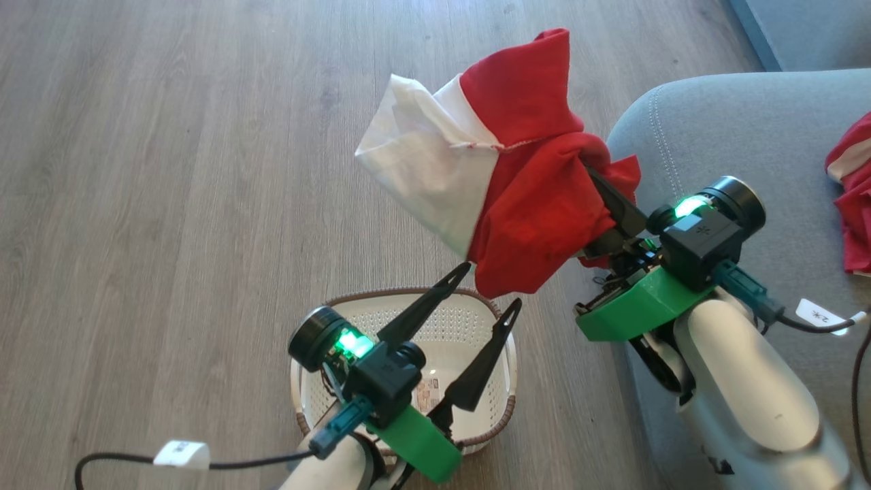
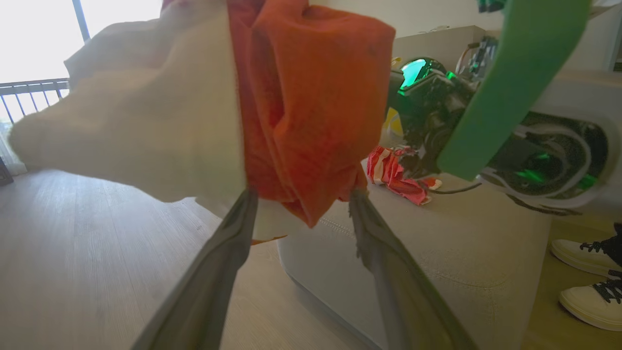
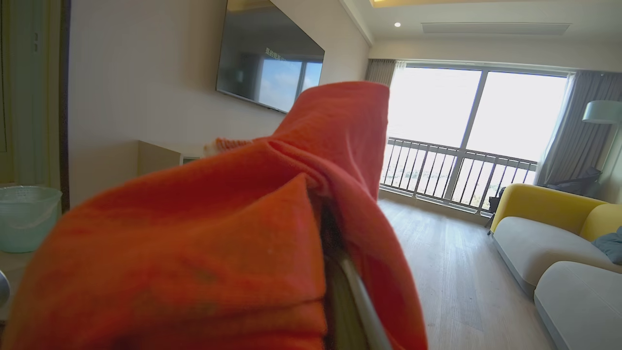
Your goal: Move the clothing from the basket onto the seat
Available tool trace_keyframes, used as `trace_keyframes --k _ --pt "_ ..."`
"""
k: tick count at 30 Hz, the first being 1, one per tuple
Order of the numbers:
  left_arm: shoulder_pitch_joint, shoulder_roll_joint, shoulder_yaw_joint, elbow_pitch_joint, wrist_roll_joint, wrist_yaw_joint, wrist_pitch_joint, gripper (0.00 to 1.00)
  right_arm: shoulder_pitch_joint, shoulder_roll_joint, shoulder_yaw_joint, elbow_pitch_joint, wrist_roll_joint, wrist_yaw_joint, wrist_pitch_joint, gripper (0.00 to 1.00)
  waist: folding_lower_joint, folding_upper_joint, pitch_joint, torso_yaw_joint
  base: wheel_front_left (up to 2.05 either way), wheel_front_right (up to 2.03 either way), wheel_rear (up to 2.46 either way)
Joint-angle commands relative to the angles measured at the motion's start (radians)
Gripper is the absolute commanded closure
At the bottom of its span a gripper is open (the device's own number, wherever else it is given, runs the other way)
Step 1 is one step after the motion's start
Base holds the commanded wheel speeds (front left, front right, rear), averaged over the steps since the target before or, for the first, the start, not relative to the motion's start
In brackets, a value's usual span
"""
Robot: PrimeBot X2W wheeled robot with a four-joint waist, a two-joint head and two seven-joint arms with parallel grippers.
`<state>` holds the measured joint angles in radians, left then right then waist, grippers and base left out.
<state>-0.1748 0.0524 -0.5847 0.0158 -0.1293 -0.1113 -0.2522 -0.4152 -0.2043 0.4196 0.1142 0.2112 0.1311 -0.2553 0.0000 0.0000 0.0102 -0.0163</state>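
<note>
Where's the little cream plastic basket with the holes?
The cream perforated plastic basket sits low and central in the head view, on the wooden floor beneath the open left gripper, left of the grey fabric seat.

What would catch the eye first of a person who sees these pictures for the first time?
The red and white garment, held up in the air beside the grey seat by the right gripper, its jaws shut on the red cloth. Close to its lower edge, the left gripper hangs over the basket with jaws wide open. A second red garment lies on the seat at the head view's right edge.
</note>
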Motion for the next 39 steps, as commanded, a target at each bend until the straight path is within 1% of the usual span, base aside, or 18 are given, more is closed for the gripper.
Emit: trace_keyframes --k 1,12,17,27,39 --pt "-0.023 -0.002 0.027 -0.027 0.012 0.0 -0.01 0.0 -0.015 0.008 -0.004 -0.042 -0.007 0.0 -0.006 1.0 0.0 0.0 0.0 0.0 0.0 0.0 0.0" --pt "0.021 -0.002 0.014 0.056 0.047 -0.012 -0.01 0.0 -0.005 0.002 -0.041 -0.066 -0.005 0.0 -0.006 1.0 0.0 0.0 -0.006 -0.004 0.0 0.0 0.0" --pt "0.036 0.013 -0.005 0.077 0.097 -0.015 -0.01 0.0 0.003 0.0 -0.058 -0.069 -0.004 0.0 -0.006 1.0 0.0 0.0 -0.008 -0.009 0.0 0.0 0.0" --pt "0.082 0.007 0.049 0.143 0.084 -0.013 -0.01 0.0 0.018 -0.001 -0.074 -0.076 -0.004 0.0 -0.006 1.0 0.0 0.0 -0.013 -0.019 0.0 0.0 0.0" --pt "0.088 0.001 0.083 0.148 0.077 -0.016 -0.01 0.0 0.019 -0.01 -0.083 -0.076 -0.004 0.0 -0.006 1.0 0.0 0.0 -0.016 -0.025 0.0 0.0 0.0"
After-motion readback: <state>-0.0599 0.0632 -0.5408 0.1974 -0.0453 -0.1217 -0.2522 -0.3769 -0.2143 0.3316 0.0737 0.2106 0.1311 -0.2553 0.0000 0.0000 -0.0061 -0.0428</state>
